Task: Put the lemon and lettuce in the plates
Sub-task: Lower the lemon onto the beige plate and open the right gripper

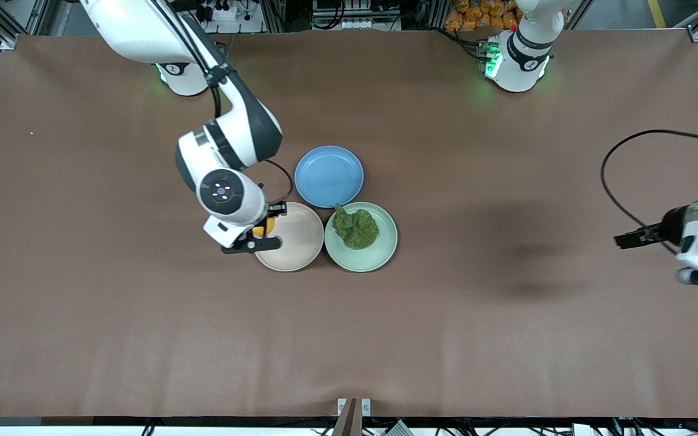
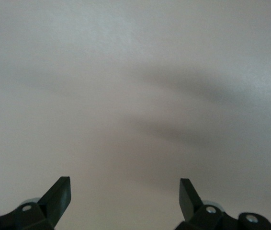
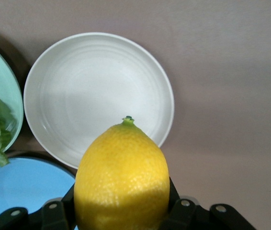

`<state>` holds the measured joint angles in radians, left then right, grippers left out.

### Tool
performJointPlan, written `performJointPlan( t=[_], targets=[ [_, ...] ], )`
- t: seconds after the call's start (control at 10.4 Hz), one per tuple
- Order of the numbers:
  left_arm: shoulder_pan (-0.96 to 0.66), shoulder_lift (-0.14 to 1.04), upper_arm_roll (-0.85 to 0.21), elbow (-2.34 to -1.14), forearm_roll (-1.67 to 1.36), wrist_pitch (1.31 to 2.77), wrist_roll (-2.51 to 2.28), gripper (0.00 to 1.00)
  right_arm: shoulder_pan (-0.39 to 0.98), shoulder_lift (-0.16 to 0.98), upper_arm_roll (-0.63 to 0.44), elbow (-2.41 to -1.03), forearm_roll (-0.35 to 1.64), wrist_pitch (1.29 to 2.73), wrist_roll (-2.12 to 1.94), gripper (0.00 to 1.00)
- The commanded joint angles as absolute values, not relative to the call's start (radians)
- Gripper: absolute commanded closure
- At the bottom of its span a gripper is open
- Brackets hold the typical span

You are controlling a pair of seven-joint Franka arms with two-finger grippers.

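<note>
In my right pincer (image 3: pixel 121 218) I grip the lemon (image 3: pixel 121 177), its long axis running out from my fingers with the stem nub leading, and it hangs over the rim of the beige-pink plate (image 1: pixel 297 242) at the right arm's end, so the bare middle of that plate lies just ahead of the nub. Beside it the lettuce (image 1: pixel 355 227) already lies in the mint green plate (image 1: pixel 385 248), with the blue plate (image 1: pixel 329 176) farther from the front camera. My left pincer (image 2: pixel 125 191) moves wide open and holding nothing over bare desk (image 1: pixel 506 339), well apart at the left arm's end.
</note>
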<state>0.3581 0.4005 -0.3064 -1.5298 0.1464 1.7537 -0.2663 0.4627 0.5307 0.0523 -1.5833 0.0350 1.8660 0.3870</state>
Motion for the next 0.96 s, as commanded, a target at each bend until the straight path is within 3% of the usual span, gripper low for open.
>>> performJointPlan(
  t=[0.0, 0.29, 0.86],
  targets=[
    [0.335, 0.373, -0.316, -1.498, 0.193, 1.741, -0.328, 0.00, 0.485, 0.592, 0.044, -1.585, 0.021, 1.936, 0.405, 0.67],
    [0.336, 0.310, -0.330, -1.500, 0.281, 1.732, -0.335, 0.00, 0.506, 0.624, 0.044, -1.582, 0.018, 1.967, 0.443, 0.67],
    [0.337, 0.158, -0.341, -1.508, 0.253, 1.436, -0.224, 0.00, 0.511, 0.655, 0.044, -1.580, 0.014, 2.009, 0.449, 0.64]
  ],
)
